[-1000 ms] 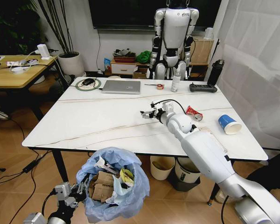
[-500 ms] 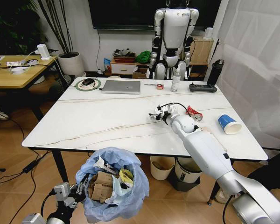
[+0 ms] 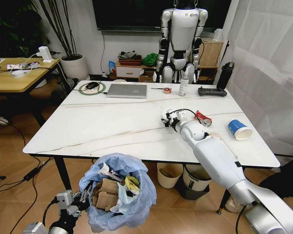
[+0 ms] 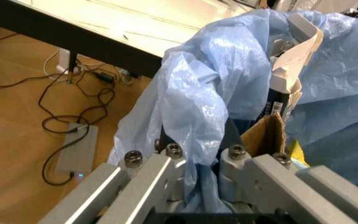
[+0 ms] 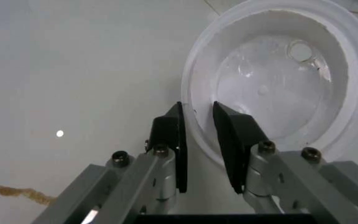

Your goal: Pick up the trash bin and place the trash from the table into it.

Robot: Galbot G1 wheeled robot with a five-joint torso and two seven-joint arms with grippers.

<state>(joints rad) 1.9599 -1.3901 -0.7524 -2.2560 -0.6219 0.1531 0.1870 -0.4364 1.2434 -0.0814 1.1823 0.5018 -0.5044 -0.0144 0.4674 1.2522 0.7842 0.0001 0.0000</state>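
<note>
The trash bin point(image 3: 136, 210), lined with a puffy light-blue bag point(image 4: 210, 84), hangs below the table's front edge with cardboard and paper inside. My left gripper point(image 3: 80, 199) point(image 4: 201, 151) is shut on its bagged rim. On the white marble table point(image 3: 102, 122), my right gripper point(image 3: 165, 119) point(image 5: 197, 109) is closing around the rim of a round white translucent plastic lid point(image 5: 278, 79). A crushed red can point(image 3: 203, 118) lies just right of it. Farther right lies a blue-white cup point(image 3: 240, 129) on its side, and a white packet point(image 3: 219, 141) peeks from under my right arm.
At the table's far edge sit a grey laptop point(image 3: 127, 90), spray bottle point(image 3: 184, 87), tape roll point(image 3: 167, 90), black controller point(image 3: 212, 91) and a green-ringed disc point(image 3: 92, 87). Two bins point(image 3: 170, 174) stand under the table. A wooden desk point(image 3: 14, 78) is at left.
My right gripper has slid to the right across the table, toward the red can, its fingers now closing around the lid's rim. The left arm and bin have stayed put.
</note>
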